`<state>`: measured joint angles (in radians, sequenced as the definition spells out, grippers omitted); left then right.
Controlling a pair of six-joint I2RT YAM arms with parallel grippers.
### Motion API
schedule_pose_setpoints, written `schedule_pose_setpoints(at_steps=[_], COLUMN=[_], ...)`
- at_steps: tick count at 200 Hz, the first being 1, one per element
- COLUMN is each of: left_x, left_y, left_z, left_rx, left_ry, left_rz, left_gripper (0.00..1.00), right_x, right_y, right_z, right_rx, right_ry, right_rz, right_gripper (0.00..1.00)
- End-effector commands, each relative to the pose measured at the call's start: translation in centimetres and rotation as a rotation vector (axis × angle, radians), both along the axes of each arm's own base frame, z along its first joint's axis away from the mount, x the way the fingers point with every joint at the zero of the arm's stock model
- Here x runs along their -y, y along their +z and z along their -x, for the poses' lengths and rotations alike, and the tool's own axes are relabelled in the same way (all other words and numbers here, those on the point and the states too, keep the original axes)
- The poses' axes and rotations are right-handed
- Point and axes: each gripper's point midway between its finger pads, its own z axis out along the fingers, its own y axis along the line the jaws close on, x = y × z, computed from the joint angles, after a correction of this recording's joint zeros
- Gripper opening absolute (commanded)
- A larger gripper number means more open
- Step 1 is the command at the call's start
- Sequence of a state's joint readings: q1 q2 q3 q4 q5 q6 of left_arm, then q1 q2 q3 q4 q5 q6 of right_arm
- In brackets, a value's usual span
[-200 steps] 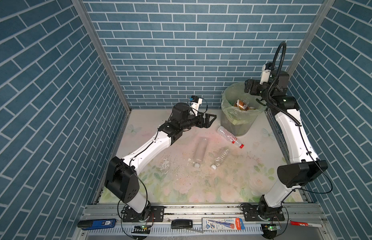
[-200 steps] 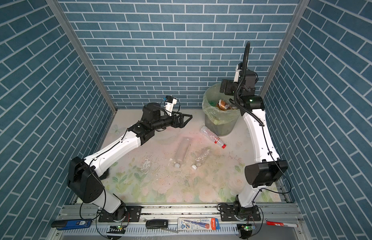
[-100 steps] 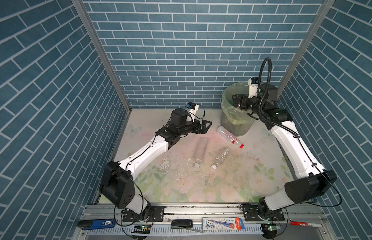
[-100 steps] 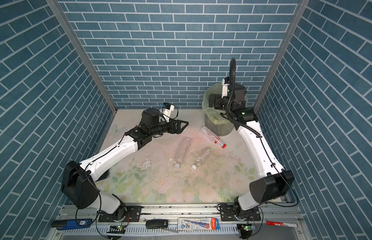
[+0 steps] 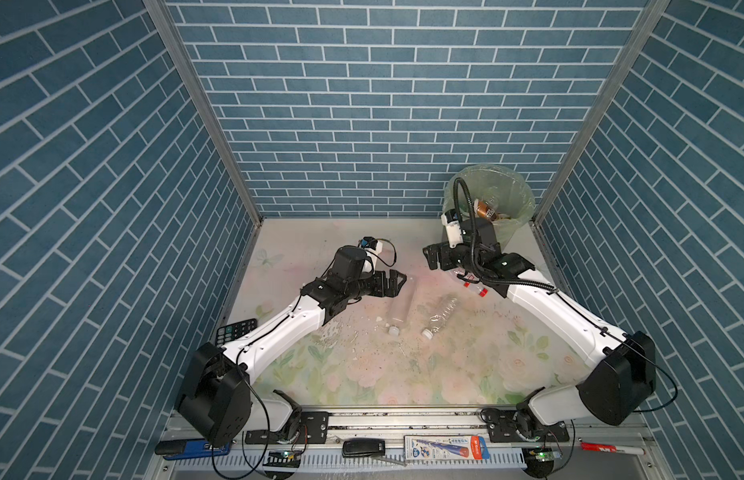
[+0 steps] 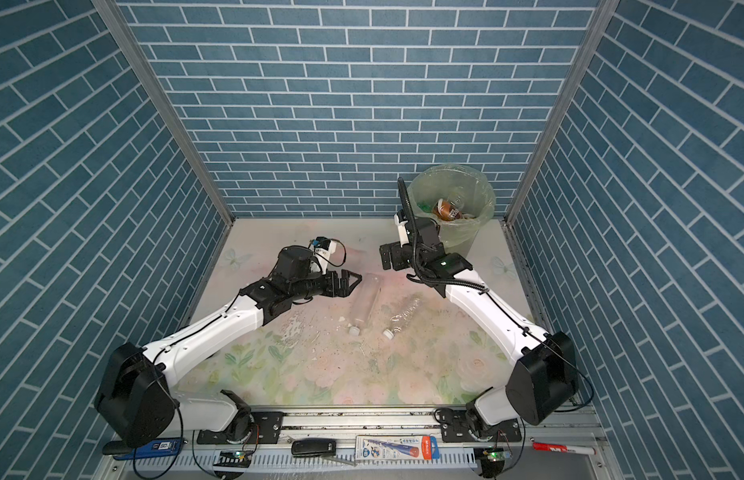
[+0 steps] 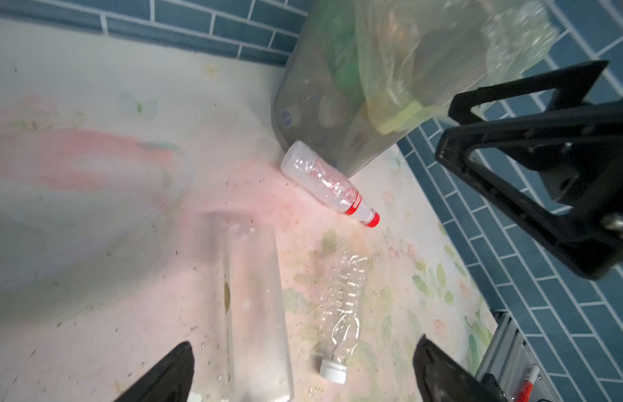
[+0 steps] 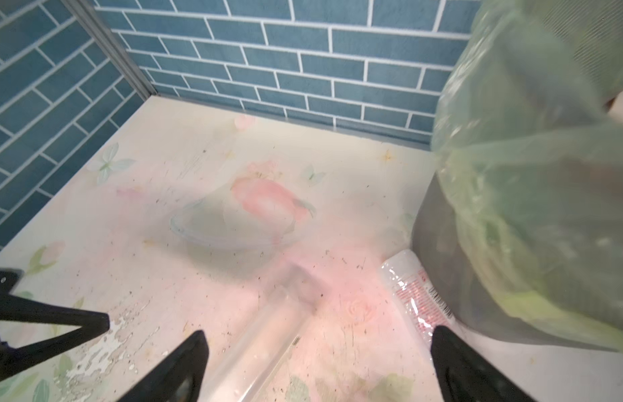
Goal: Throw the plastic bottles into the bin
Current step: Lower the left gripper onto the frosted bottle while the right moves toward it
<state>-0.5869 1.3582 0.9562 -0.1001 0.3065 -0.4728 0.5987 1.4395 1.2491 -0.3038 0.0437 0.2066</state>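
Surface: the floral-printed table top (image 5: 362, 374), pale pink and green, was matt, scuffed, flecked with dark specks and flaked white in one patch.

Bin: the round grey mesh wastebasket (image 5: 515, 228), lined with a thin, wrinkled, pale green translucent bag folded over its rim, stood in the far right corner. One brown bottle (image 5: 484, 210) showed at the top of its contents; the rest could not be counted.

Bottles on the table: three, all lying down.
1. A straight-sided frosted clear bottle with a white cap (image 5: 401, 305), smooth and undented.
2. A crumpled, ribbed clear bottle with a white cap (image 5: 441, 313), just beside the first.
3. A clear bottle with red print and a red cap (image 7: 324, 181), its base against the foot of the bin, partly hidden under the right arm in both top views.

Grippers: the left gripper (image 5: 397, 280) had its black fingers spread wide and empty, high above the table. The right gripper (image 5: 430, 257) was likewise spread and empty, above the table near the bin.
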Motion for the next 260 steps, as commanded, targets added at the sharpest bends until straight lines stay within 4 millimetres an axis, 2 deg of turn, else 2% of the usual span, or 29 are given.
schedule_pose_setpoints(at_steps=[1, 30, 48, 91, 145, 180, 231, 260], left_x=[-0.9, -1.5, -1.9, 0.1, 2.9, 3.3, 3.1, 2.8], left_y=[-1.9, -4.8, -6.8, -9.3, -12.0, -13.8, -15.2, -16.3], left_z=[0.7, 1.1, 1.2, 2.0, 1.8, 1.0, 1.0, 1.3], left_rx=[-0.045, -0.096, -0.121, -0.102, -0.108, -0.135, -0.156, -0.178], left_ry=[0.032, 0.048, 0.066, 0.013, -0.023, -0.014, -0.013, -0.027], left_rz=[-0.022, -0.1, -0.233, -0.408, -0.56, -0.645, -0.676, -0.702], left_gripper=[0.99, 0.99, 0.99, 0.99, 0.99, 0.99, 0.82, 0.76], right_x=[0.9, 2.1, 2.9, 4.6, 7.1, 8.1, 9.4, 9.7], right_y=[-0.5, -3.5, -5.1, -7.4, -8.0, -8.3, -8.8, -9.1], right_z=[0.9, 1.9, 2.4, 4.0, 5.0, 5.1, 4.6, 4.4], right_rx=[0.013, -0.028, -0.053, -0.103, -0.117, -0.141, -0.165, -0.173], right_ry=[-0.045, -0.087, -0.118, -0.167, -0.235, -0.241, -0.264, -0.269], right_rz=[-0.037, -0.035, -0.028, -0.022, -0.059, -0.091, -0.143, -0.149], right_gripper=[0.99, 0.99, 0.99, 0.99, 0.99, 0.99, 0.99, 0.99])
